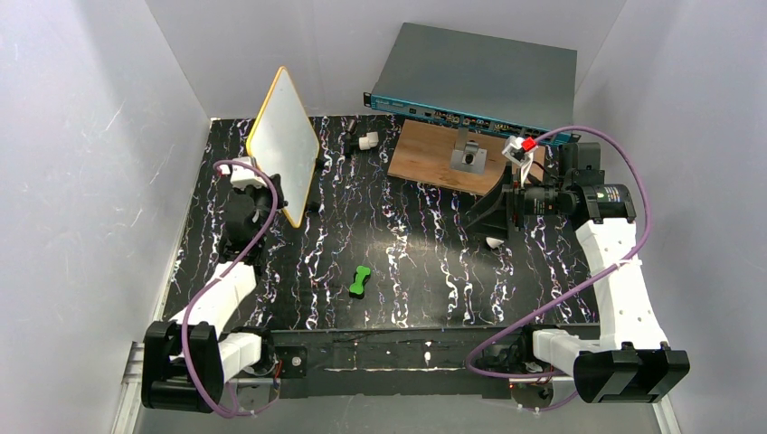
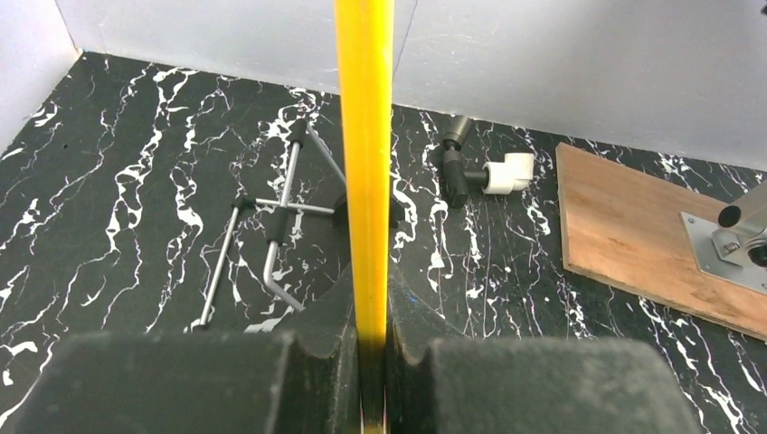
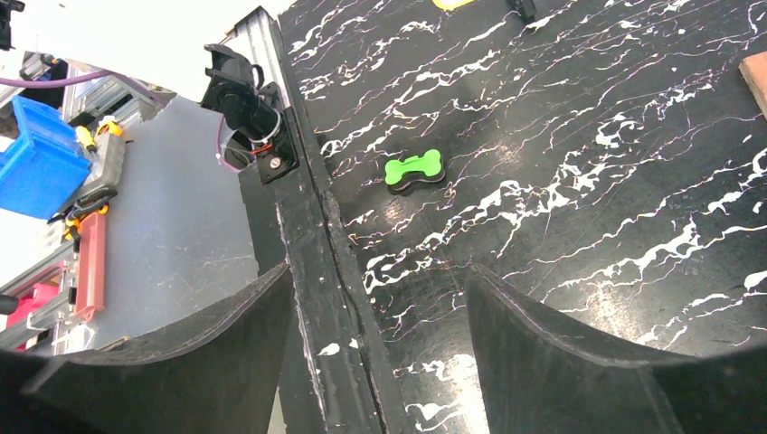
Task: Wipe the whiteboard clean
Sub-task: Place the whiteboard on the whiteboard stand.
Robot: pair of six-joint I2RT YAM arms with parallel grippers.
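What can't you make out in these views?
- Whiteboard far face: turned from top view; left wrist sees only the yellow frame edge-on.
- Green bone-shaped piece: underside hidden against the table.
- Metal rod stand: partly behind that frame; covered by the whiteboard from above.

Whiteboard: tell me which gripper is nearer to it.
Left. The left gripper is shut on the yellow edge of the whiteboard. The right gripper hangs open across the table, by the wooden board, well apart from it.
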